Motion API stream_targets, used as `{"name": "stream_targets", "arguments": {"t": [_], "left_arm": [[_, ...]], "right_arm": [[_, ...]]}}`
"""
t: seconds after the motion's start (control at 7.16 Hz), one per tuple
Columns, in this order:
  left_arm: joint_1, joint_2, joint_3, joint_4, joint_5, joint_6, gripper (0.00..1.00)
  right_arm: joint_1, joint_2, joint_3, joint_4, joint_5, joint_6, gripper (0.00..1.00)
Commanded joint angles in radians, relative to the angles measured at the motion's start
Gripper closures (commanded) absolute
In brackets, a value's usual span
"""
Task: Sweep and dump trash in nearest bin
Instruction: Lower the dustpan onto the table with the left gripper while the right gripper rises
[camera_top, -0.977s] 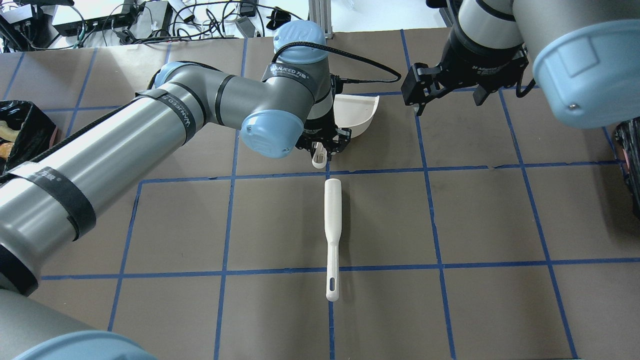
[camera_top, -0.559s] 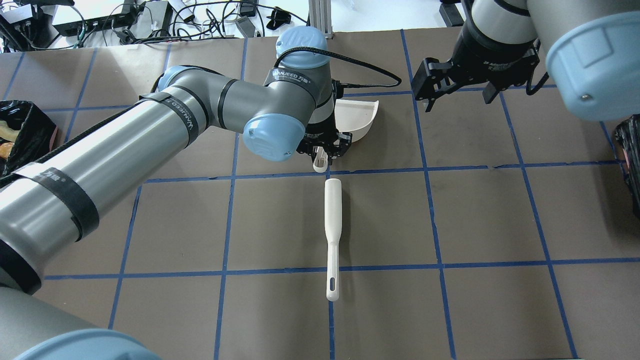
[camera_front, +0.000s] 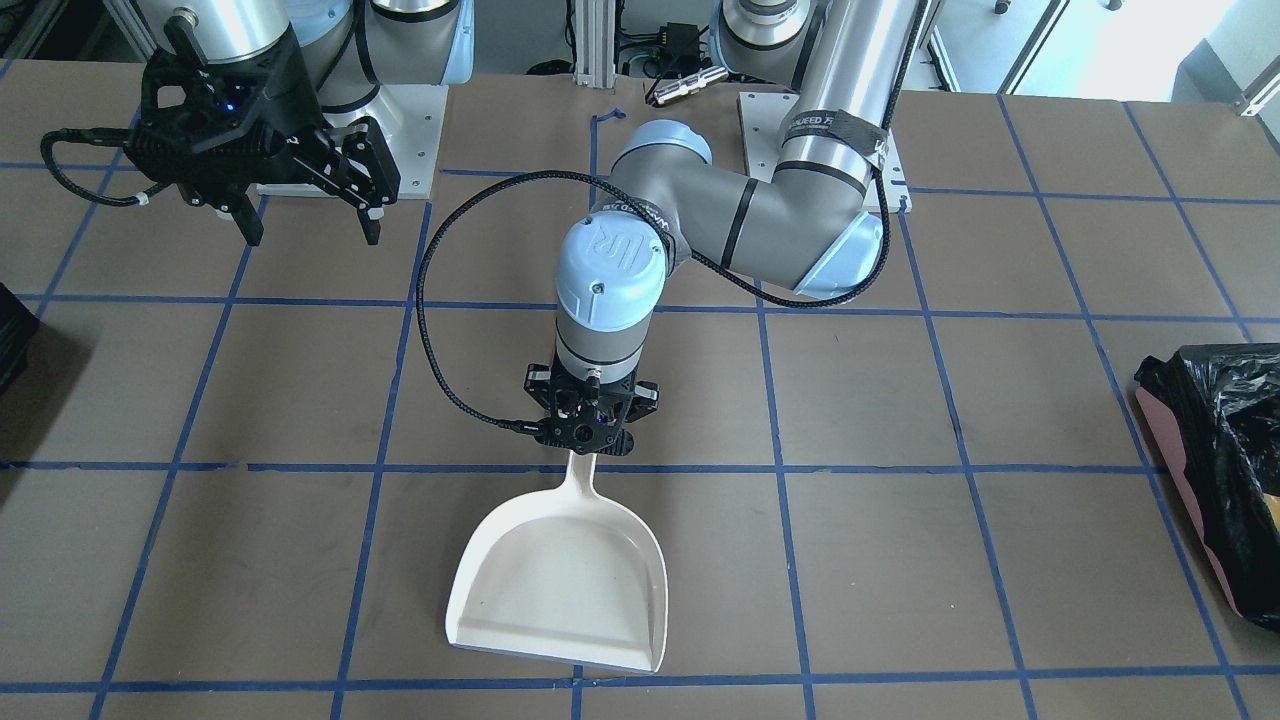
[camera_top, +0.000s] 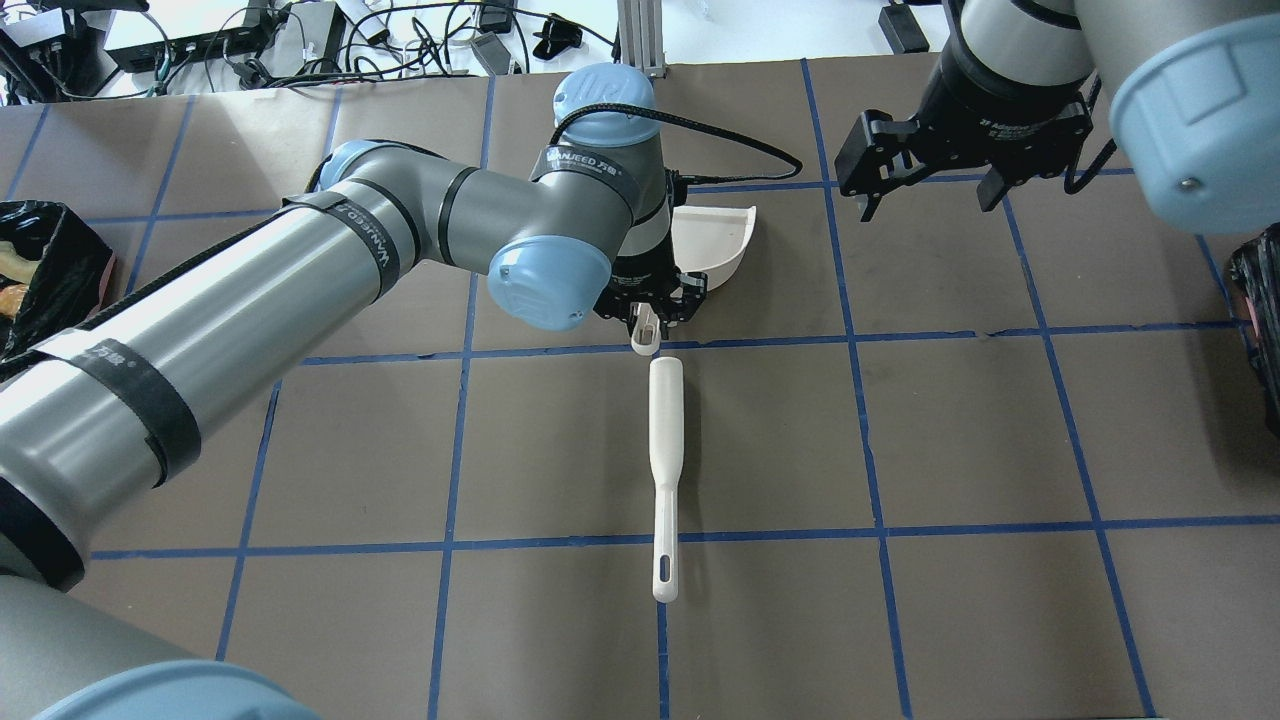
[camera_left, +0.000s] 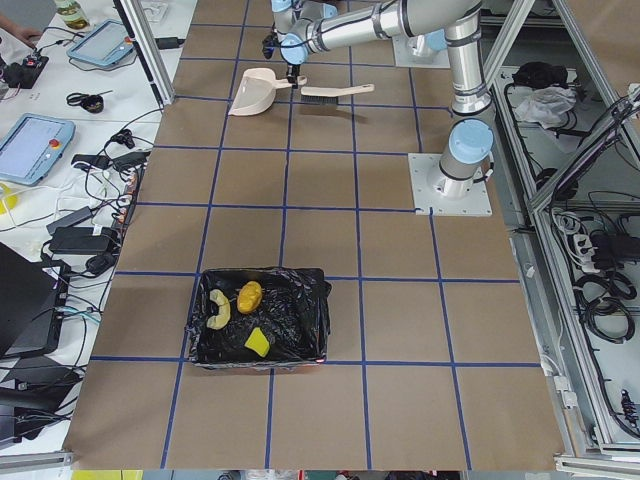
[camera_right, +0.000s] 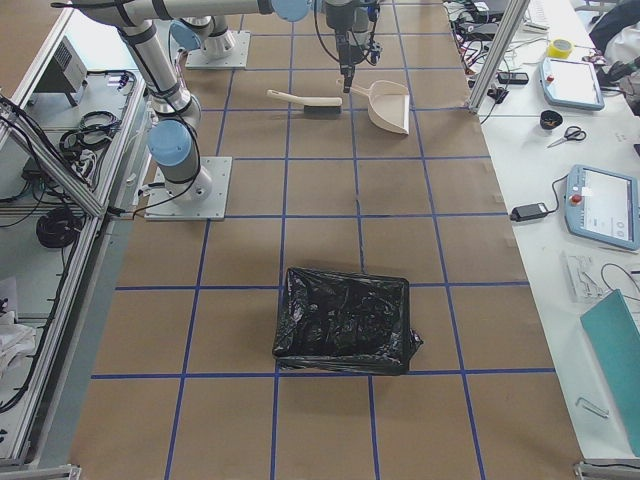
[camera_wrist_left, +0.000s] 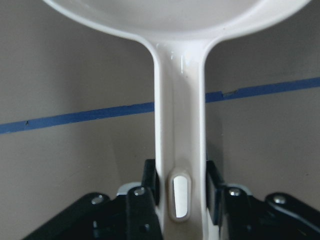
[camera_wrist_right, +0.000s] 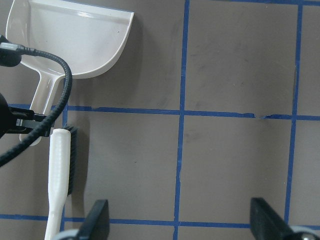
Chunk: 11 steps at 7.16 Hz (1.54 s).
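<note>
Front-facing view: at the frame's centre, the left end effector pinches the handle of a cream-white plastic dustpan between its two fingers. The pan lies on the brown table, which is marked with blue tape lines, and its mouth faces the lower edge. In the upper left of the frame, the right end effector hangs above the table with its fingers spread and nothing between them.

Overhead view: a cream-white long-handled brush lies just below the dustpan's handle end.

Left side view: a pink bin lined with a crinkled black bag sits at lower centre. Inside it lie a brown potato-shaped lump, a yellow-green wedge and a pale yellow curved rind slice.
</note>
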Motion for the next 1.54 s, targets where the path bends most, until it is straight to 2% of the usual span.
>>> {"name": "stream_targets", "arguments": {"t": [0.0,0.14,0.28,0.42,0.56,0.98,1.4], "left_arm": [[-0.012,-0.001,-0.001,0.000,0.000,-0.042,1.00],[-0.017,-0.004,-0.001,-0.001,0.000,-0.045,0.92],[-0.018,-0.009,-0.001,0.000,0.000,-0.068,0.64],[-0.021,-0.010,0.001,0.000,0.000,-0.079,0.11],[-0.021,0.008,0.002,-0.003,0.000,-0.103,0.00],[0.012,0.080,0.019,-0.015,0.012,-0.105,0.00],[0.216,0.181,0.050,-0.059,0.006,-0.058,0.00]], "right_arm": [[0.000,0.000,0.000,0.004,0.000,0.006,0.00],[0.000,0.000,0.000,0.006,0.000,0.004,0.00],[0.000,0.000,-0.001,0.006,0.000,-0.006,0.00],[0.000,0.000,-0.001,0.006,0.000,-0.006,0.00],[0.000,-0.002,0.000,0.006,0.000,-0.008,0.00],[0.000,-0.002,0.005,0.006,0.000,-0.008,0.00],[0.000,-0.002,0.005,0.006,0.002,-0.008,0.00]]}}
